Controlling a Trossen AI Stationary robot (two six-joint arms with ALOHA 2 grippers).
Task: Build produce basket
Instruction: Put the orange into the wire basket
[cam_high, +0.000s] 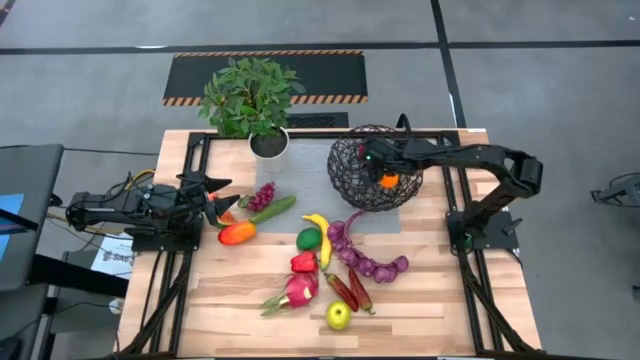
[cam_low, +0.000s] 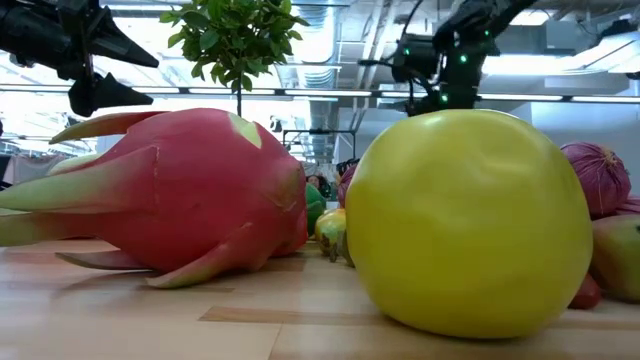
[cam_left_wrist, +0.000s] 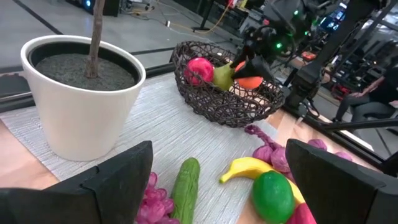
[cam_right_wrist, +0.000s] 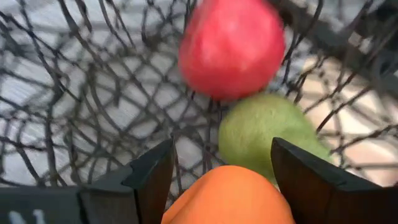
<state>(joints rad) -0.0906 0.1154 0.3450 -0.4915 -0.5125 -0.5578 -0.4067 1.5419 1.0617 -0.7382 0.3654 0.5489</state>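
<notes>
- From above, the wire basket (cam_high: 374, 167) on the tabletop (cam_high: 440, 310) hides its contents, bar an orange (cam_high: 388, 181).
- Right pincer (cam_right_wrist: 222, 165) apparently grips the orange; red (cam_right_wrist: 231, 46) and green (cam_right_wrist: 264, 134) fruit lie beneath.
- Left pincer (cam_left_wrist: 217, 177) gapes empty.

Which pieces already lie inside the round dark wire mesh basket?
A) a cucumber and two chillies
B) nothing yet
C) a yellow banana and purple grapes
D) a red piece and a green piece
D: inside the round dark wire mesh basket lie a round red piece and a green piece, beside the orange piece between the right gripper's fingers.
</notes>
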